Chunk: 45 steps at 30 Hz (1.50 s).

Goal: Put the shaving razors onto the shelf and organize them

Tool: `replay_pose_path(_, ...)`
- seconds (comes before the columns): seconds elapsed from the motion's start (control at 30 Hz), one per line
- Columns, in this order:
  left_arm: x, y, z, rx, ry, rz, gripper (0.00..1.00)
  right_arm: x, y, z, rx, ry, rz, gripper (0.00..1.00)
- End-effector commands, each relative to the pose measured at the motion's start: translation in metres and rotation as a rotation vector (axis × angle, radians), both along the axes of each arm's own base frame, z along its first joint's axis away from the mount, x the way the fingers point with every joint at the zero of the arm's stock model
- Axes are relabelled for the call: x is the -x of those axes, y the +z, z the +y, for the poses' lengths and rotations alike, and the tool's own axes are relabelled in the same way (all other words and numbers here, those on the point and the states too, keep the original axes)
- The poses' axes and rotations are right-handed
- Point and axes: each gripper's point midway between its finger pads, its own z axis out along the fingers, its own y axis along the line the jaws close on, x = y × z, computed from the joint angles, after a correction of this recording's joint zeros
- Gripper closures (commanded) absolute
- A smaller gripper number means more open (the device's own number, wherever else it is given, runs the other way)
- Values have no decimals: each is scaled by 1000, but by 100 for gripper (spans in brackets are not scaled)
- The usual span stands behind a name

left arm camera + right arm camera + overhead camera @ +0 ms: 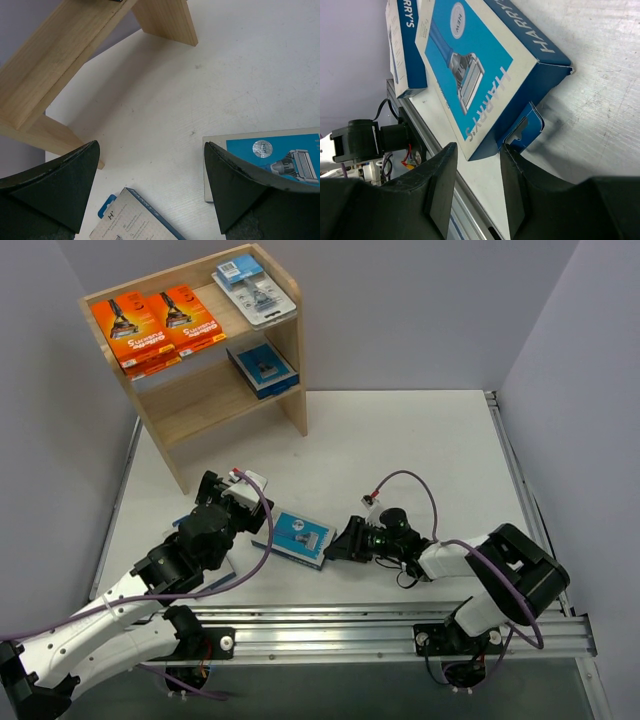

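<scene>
A grey-and-blue razor box [298,537], picturing a blue razor, lies flat on the desk [420,450] between the left tool [150,146], jaws wide apart, and the right tool [479,147], jaws slightly apart at its edge

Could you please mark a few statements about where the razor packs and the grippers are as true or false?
1. A light blue razor box lies on the table, just at the tips of the right gripper. True.
2. The clear blister pack lies on the table. False: it lies on the top tier of the shelf, beside the orange razor boxes.
3. Two orange razor boxes share the top tier. True.
4. The shelf's lower tier holds no razors. False: a dark blue box lies there.
5. The left gripper is open and holds nothing. True.
</scene>
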Motion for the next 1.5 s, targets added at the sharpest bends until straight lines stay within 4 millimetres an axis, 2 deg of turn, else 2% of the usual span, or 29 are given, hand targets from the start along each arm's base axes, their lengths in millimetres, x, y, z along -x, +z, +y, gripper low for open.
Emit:
replay_pose_path(0.0,-1,16,0,40,-2,-38,5,-9,18,1,0,-15,-74,64)
replay_pose_path(0.13,-1,15,-2,41,-7,-34,5,-4,17,-6,8,-40,-77,63)
replay_pose_path(0.43,-1,16,-3,47,-16,-33,5,0,-3,-18,43,-89,-40,65)
replay_pose_path(1.3,-1,13,-6,42,-26,-25,5,-14,-37,-21,10,-141,26,70)
replay_pose_path(1.47,-2,12,-7,39,-28,-23,5,-18,-37,-19,-22,-147,25,72)
